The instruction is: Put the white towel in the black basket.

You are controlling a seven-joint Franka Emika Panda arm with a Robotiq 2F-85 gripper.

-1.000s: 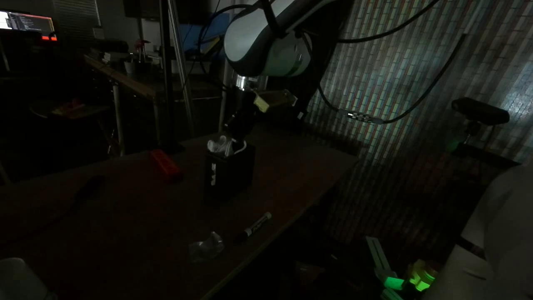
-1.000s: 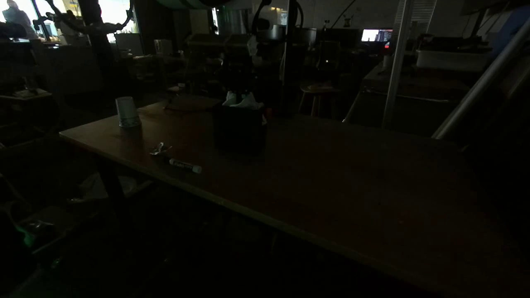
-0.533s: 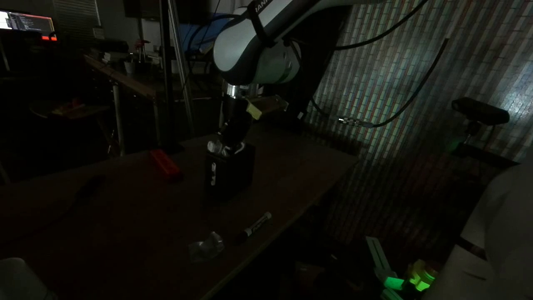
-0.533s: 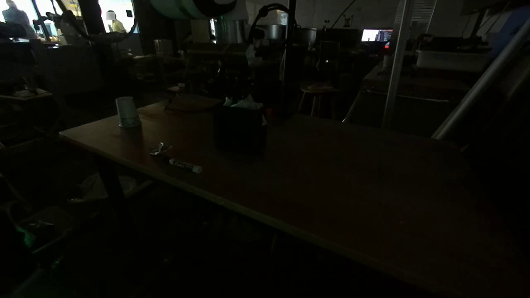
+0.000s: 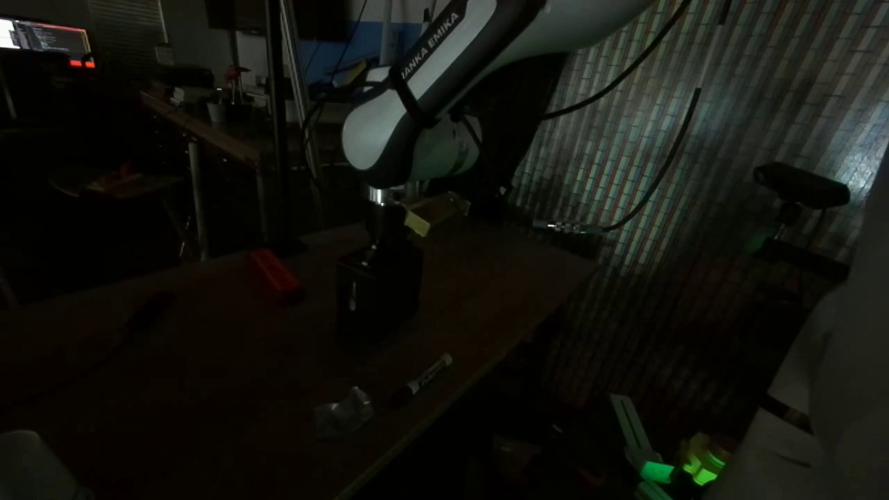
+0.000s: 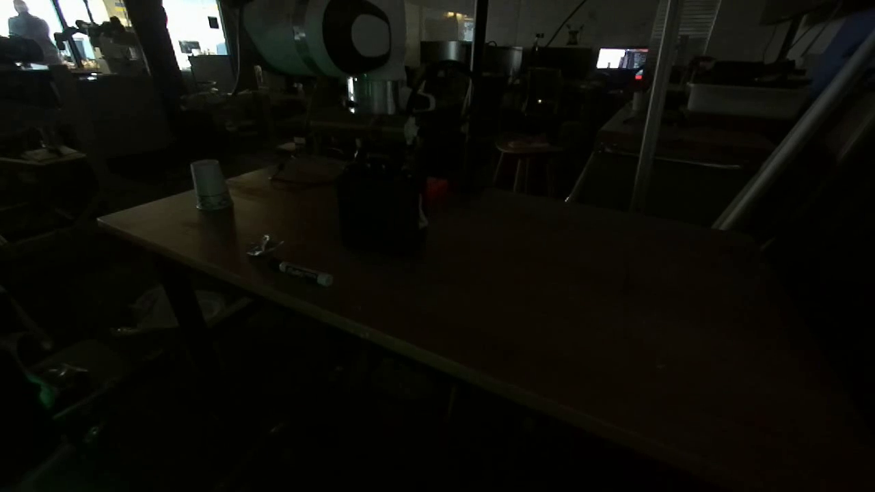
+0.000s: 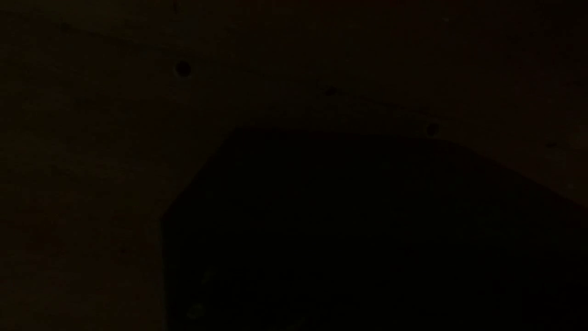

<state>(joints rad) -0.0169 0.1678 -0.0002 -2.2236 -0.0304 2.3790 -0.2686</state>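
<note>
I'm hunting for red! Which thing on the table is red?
The long block near the black basket. It alone is red: the cup is pale, the marker dark and white.

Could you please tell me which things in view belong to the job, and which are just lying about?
For the job:
black basket
white towel (can't be made out in these views)

Just lying about on the table:
red object
marker
crumpled wrapper
pale cup

Arm (image 5: 455,73) lower, jaws sunk into black basket (image 5: 383,295), basket slightly shifted, white towel now hidden
</note>
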